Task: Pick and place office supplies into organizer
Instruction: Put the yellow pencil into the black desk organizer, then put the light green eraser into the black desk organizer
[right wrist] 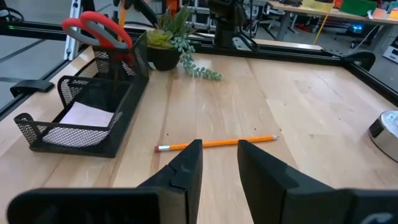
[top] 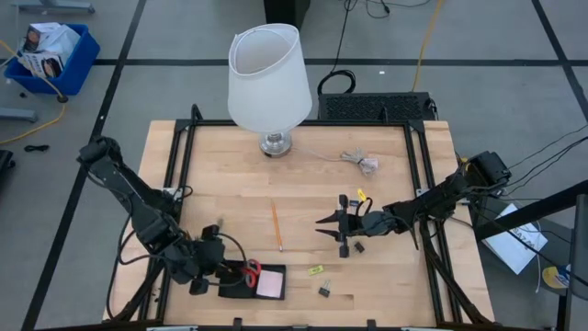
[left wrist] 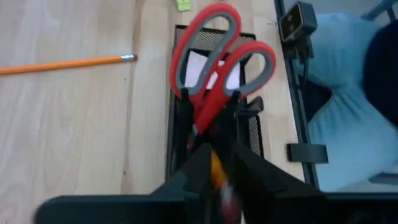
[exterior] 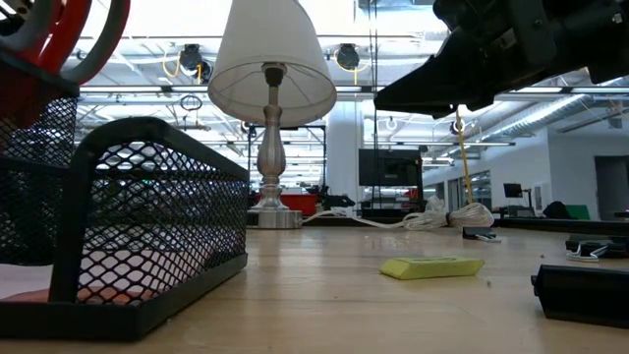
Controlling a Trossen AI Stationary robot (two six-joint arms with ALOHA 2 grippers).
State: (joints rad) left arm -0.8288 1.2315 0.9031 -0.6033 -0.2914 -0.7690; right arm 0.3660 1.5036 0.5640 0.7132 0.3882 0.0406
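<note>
The black mesh organizer (top: 281,272) sits near the table's front edge, left of the middle. Red-handled scissors (left wrist: 214,68) stand in its cup, blades down, handles up. A pink sticky pad (top: 269,286) lies in its flat tray. My left gripper (left wrist: 217,152) hangs over the cup, its fingers close around a blurred orange pencil (left wrist: 215,171). A second orange pencil (top: 277,225) lies on the wood mid-table. My right gripper (top: 324,227) hovers right of that pencil, open, with nothing between its fingers (right wrist: 186,165). My left gripper has the blurred orange pencil (left wrist: 216,175) between its two fingers, which slant down from the table's left over the organizer's cup. The pencil runs along the fingers toward the cup beside the scissors. Its lower end is hidden, and I cannot tell whether the pads still touch it.
A white-shaded lamp (top: 268,74) stands at the far middle, with a pale cable bundle (top: 360,163) to its right. Black binder clips (top: 325,291) and a small yellow piece (top: 315,270) lie right of the organizer. A green potted plant (right wrist: 166,46) stands beside the organizer.
</note>
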